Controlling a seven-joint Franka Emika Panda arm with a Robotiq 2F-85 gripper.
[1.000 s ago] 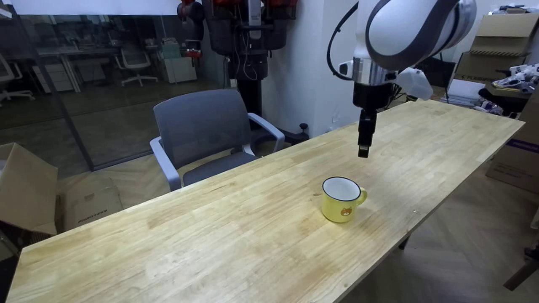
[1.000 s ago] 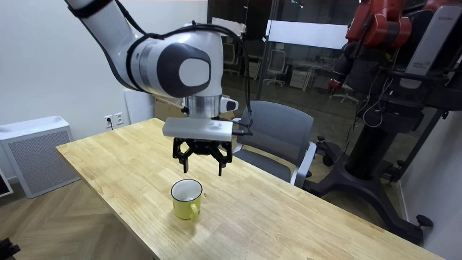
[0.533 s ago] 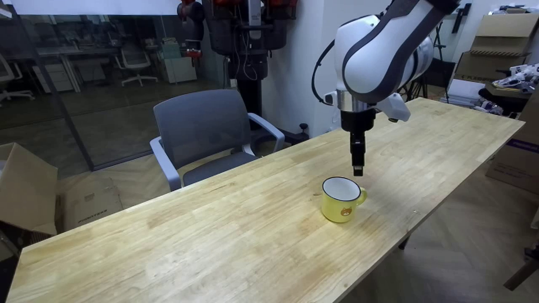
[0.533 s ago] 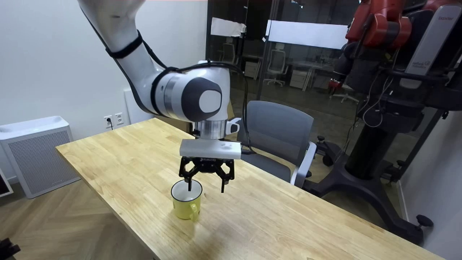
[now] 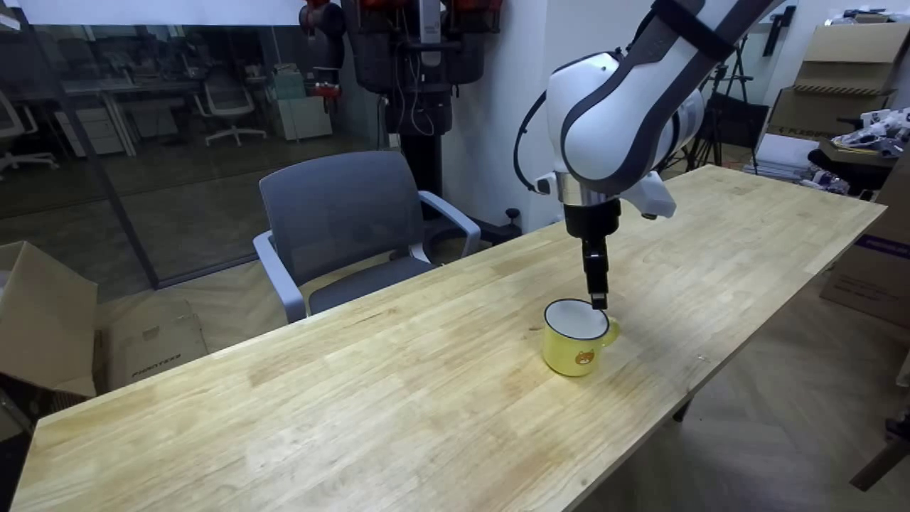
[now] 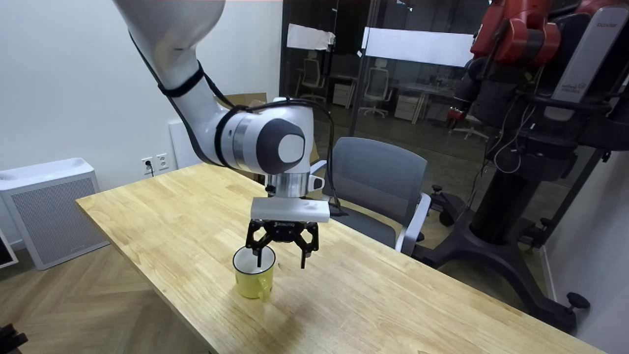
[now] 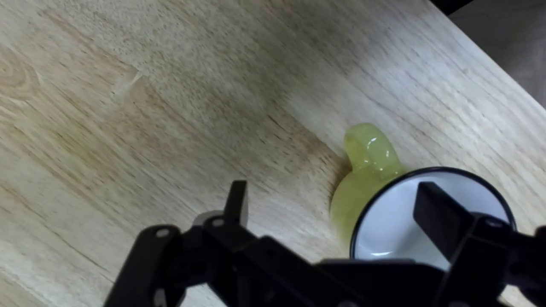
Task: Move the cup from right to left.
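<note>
The cup is a yellow mug with a white inside and dark rim, upright on the wooden table; it shows in both exterior views (image 5: 565,355) (image 6: 250,284) and at the lower right of the wrist view (image 7: 352,200). Its handle points up-left in the wrist view. My gripper (image 6: 281,265) is open and empty, pointing down. In the wrist view my gripper (image 7: 332,196) has one finger over the cup's opening and the other outside, above bare wood. In an exterior view the fingertips (image 5: 599,304) overlap the rim near the handle. I cannot tell whether a finger is below the rim.
The long wooden table (image 5: 284,427) has its edge near the cup, also seen at the wrist view's upper right. A grey chair (image 5: 345,213) stands against the table's long side. A red and black robot (image 6: 511,147) stands beyond the chair. An open cardboard box (image 5: 46,320) is on the floor.
My gripper has come down and moved over toward the cup, with the last half second slower. It has stayed open. The cup has not moved.
</note>
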